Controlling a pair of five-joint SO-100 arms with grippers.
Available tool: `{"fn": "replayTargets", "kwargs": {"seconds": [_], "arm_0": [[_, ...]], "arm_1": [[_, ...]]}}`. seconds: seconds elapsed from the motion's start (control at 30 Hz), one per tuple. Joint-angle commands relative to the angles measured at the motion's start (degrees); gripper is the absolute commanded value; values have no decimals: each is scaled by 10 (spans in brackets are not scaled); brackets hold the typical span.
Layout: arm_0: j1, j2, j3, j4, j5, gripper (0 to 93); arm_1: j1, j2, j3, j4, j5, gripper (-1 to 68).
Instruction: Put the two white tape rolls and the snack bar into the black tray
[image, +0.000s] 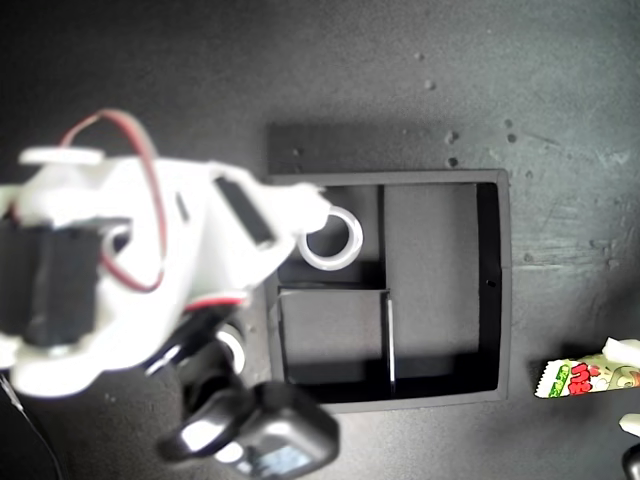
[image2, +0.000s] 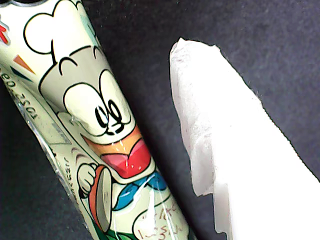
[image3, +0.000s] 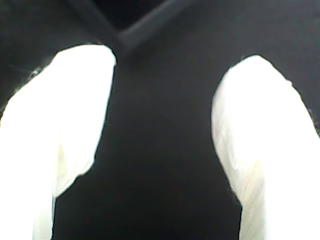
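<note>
Roll (image: 331, 238) is seen in tray (image: 504, 290); bar (image: 588, 377) remains outside, lower right exterior view; second end effector (image3: 162, 135) released, first's state cannot be told.

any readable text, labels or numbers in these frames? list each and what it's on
Nothing reads cleanly.
Snack bar, first wrist view: dark small print along the wrapper edge, cut off and tilted, not readable; faint scrawl below the cartoon chef's scarf, not readable.
Snack bar, exterior view: red and green lettering, too blurred to read.
Tray, tape roll, arms: no text visible.
</note>
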Motion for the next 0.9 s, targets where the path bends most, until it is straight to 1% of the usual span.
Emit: {"fn": "replayTargets", "kwargs": {"seconds": [0.0, 0.1, 0.17, 0.3, 0.33, 0.4, 0.43, 0.47, 0.53, 0.6, 0.73, 0.87], "arm_0": [[56, 95, 77, 8, -84, 156], [127, 112, 161, 3, -143, 166], [167, 117, 221, -10, -184, 171], [238, 159, 355, -112, -234, 173], [252, 172, 389, -143, -243, 173], [276, 192, 457, -207, -252, 171], [284, 195, 484, -229, -260, 171], [290, 196, 506, -248, -265, 171], [297, 191, 535, -285, -266, 172], [301, 173, 537, -298, -264, 173], [294, 127, 519, -310, -243, 177], [279, 96, 492, -315, -214, 178]], "arm_1": [[-4, 4, 30, -40, 11, 292], [0, 3, 56, -53, 9, 286], [4, 4, 85, -83, 9, 279], [7, 4, 122, -120, 13, 241], [8, 4, 125, -120, 17, 202], [11, 4, 127, -120, 25, 70], [13, 4, 127, -115, 31, 20], [17, 4, 120, -105, 36, 0], [25, 4, 98, -71, 56, -2], [32, 5, 67, -24, 103, -3], [48, 6, 29, -7, 181, -5], [79, 6, -27, 48, 207, -5]]}}
